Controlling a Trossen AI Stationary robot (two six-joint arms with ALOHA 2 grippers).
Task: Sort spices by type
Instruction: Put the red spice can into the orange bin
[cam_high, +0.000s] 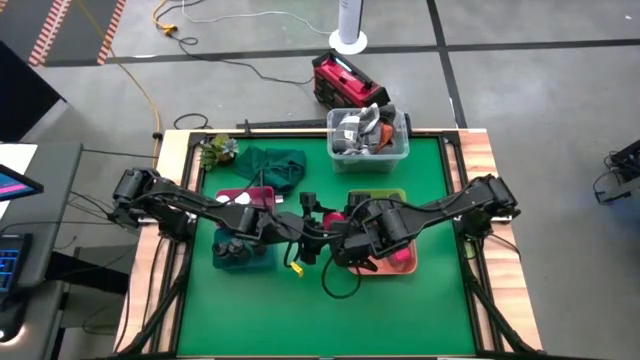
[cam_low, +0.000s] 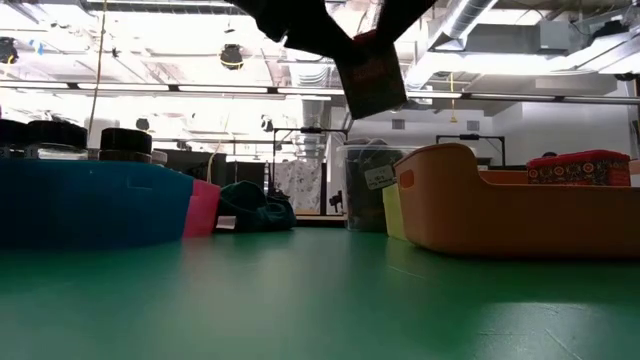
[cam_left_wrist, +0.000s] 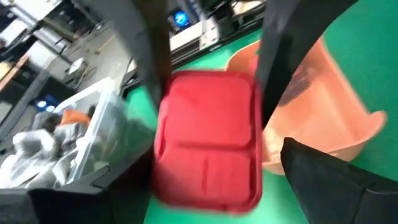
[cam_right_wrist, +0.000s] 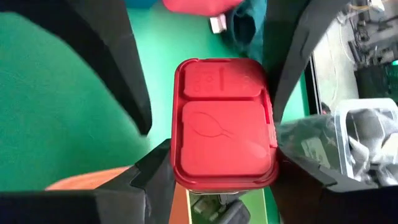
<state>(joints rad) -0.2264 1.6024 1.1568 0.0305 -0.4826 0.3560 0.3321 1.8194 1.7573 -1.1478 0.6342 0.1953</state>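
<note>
Holding a red-lidded spice tin (cam_right_wrist: 224, 124) above the table (cam_high: 400, 310).
Your right gripper (cam_high: 345, 245) clamps it just beside the orange tray (cam_low: 500, 215); your left gripper (cam_high: 300, 232) has jaws apart around it.

I can't read any text from here. The clear tub (cam_low: 372, 190) at twelve o'clock carries a small white label (cam_low: 378, 178), too small to make out. The red tin (cam_low: 578, 168) has a printed band along its side, also illegible to me.
</note>
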